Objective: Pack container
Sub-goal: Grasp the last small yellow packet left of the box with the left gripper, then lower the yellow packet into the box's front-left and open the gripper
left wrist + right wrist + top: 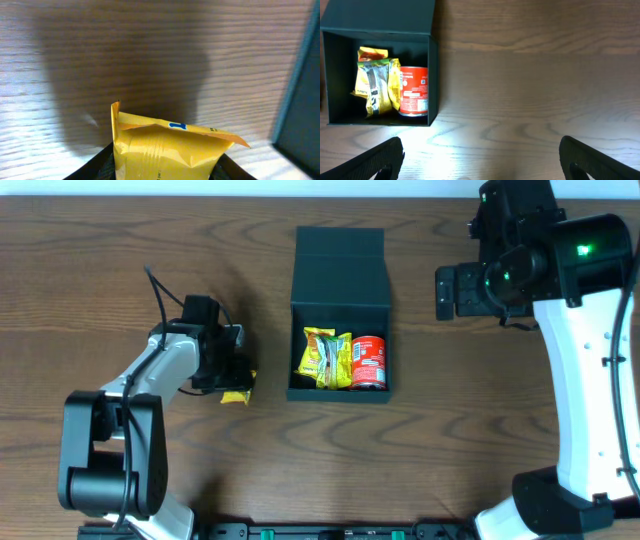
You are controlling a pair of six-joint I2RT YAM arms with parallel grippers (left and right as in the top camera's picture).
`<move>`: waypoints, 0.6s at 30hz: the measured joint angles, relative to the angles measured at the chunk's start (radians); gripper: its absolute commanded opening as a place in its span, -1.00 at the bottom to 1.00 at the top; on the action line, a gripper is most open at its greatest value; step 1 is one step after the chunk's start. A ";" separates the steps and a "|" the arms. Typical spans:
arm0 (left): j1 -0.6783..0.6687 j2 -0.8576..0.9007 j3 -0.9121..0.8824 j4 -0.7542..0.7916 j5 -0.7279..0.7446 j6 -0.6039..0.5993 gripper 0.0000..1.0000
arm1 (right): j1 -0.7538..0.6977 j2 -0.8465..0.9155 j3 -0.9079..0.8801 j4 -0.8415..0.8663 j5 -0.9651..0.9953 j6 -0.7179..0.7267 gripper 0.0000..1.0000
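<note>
Left end effector (238, 383) was clamped on packet (165, 150) near container (338, 275), presumably for loading; right end effector (480, 160) stood apart, parked clear.

Bench (100, 260): dark brown wood, strong grain, glare patch on the near side. Container (338, 270) stood directly on it, lid flap open toward the far side. Yellow packet (237, 394) lay near the container, to its left, level with its near wall. Whether the packet rested on the wood could not be told.
</note>
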 measured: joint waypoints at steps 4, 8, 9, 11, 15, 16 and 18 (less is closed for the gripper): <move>0.000 -0.014 0.045 0.000 0.037 -0.031 -0.07 | 0.000 0.000 0.000 0.000 0.000 0.000 0.99; -0.009 -0.043 0.098 0.001 0.052 -0.043 -0.08 | 0.000 0.000 0.000 0.000 0.000 0.000 0.98; -0.015 -0.052 0.114 0.001 0.054 -0.044 -0.09 | 0.000 0.000 0.000 0.000 0.000 0.000 0.98; -0.028 -0.068 0.136 0.001 0.055 -0.048 -0.10 | 0.000 0.000 0.000 0.000 0.000 0.000 0.99; -0.066 -0.097 0.183 0.003 0.047 -0.078 -0.11 | 0.000 0.000 0.000 0.000 0.000 0.000 0.98; -0.081 -0.104 0.194 0.005 0.037 -0.088 -0.11 | 0.000 0.000 0.000 0.000 0.000 0.000 0.99; -0.111 -0.115 0.211 0.010 0.016 -0.097 -0.11 | 0.000 0.000 0.000 0.000 0.000 0.000 0.99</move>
